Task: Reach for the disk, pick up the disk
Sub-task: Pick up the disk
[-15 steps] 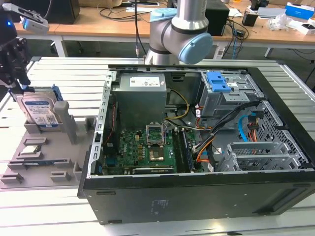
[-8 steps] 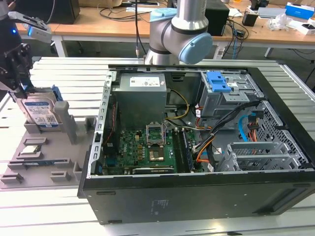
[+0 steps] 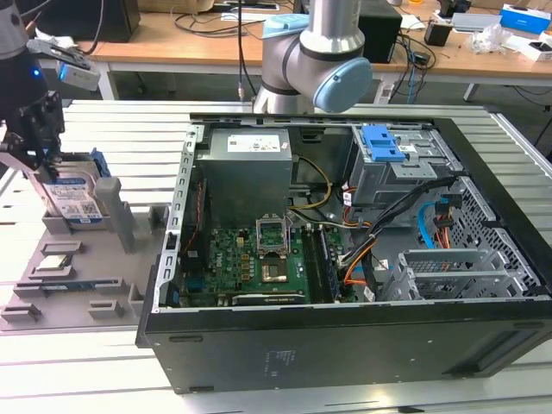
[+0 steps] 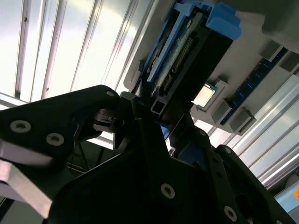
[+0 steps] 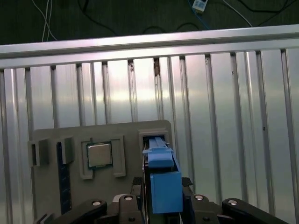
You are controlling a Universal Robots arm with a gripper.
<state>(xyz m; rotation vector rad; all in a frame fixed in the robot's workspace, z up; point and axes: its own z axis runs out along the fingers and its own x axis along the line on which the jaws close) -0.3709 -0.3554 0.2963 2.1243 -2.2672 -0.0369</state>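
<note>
At the exterior view's left, the gripper [image 3: 41,168] straddles the top of the upright disk [image 3: 74,202], clamping impossible to confirm, the disk seated in a grey holder [image 3: 86,263] on the bench [image 3: 86,362]; an off-centre grip risks jamming it there.

Disk [image 4: 189,53] on edge in grey tray [image 4: 254,49], blue bracket [image 4: 223,21] round its rim, dark connector edge toward the camera. Black gripper [image 4: 166,123] right at the disk's near end, hiding that end. Silver chip [image 4: 204,95] just beside the disk, flat in a tray pocket. Blue strip [image 4: 254,86] farther off, past the chip. Ribbed metal table [image 4: 70,46] on the disk's other side.
</note>
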